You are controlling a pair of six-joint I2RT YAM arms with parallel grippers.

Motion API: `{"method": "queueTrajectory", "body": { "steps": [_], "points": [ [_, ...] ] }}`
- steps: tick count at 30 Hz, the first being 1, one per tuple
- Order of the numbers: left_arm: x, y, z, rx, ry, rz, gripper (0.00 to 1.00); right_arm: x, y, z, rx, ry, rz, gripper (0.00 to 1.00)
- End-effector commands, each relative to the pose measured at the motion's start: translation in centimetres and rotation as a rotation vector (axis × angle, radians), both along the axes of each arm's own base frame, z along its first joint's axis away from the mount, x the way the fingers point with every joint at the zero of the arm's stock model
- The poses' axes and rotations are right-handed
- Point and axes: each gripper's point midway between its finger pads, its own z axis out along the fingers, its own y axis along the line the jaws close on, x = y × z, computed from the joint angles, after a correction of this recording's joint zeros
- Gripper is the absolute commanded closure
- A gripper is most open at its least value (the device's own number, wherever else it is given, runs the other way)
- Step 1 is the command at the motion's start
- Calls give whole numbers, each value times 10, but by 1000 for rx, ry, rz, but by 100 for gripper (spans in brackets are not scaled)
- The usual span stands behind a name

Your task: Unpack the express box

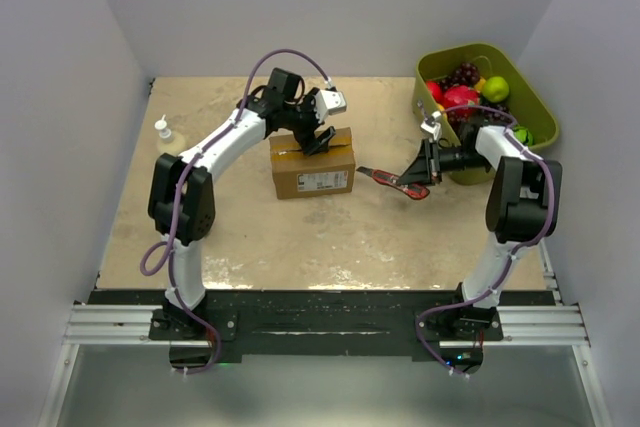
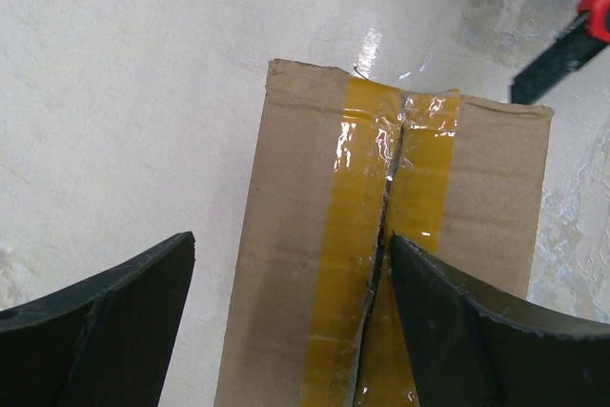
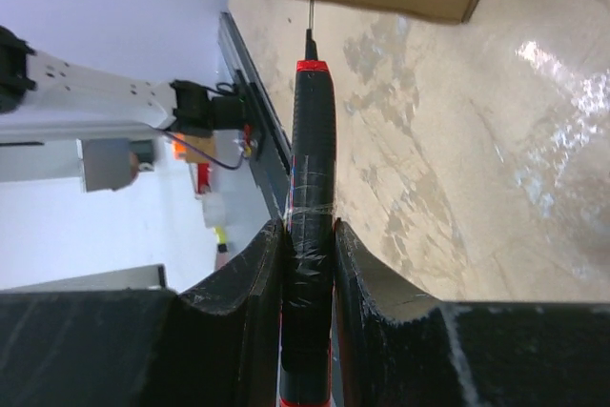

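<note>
Left gripper [image 1: 320, 139] hangs spread over the box [image 1: 313, 169]. Right gripper [image 3: 310, 235] clamps the knife [image 3: 313, 140]; ungripped, the box may skid under the blade.

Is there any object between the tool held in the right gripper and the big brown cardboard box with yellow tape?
Nothing visible. The right gripper holds a red-and-black cutter whose tip points at the brown cardboard box; only table surface lies between. The open left gripper hangs over the box top, outside that path.
</note>
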Motion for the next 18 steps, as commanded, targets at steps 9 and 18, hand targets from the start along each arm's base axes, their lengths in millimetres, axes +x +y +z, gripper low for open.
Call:
{"method": "queueTrajectory", "body": {
  "steps": [9,18],
  "points": [
    [-10,31,-31,174,-101,-130,21,9,-9,58,-125,-292,67,100],
    [-16,99,-15,209,-117,-327,24,60,29,89,-208,-552,49,100]
  ]
}}
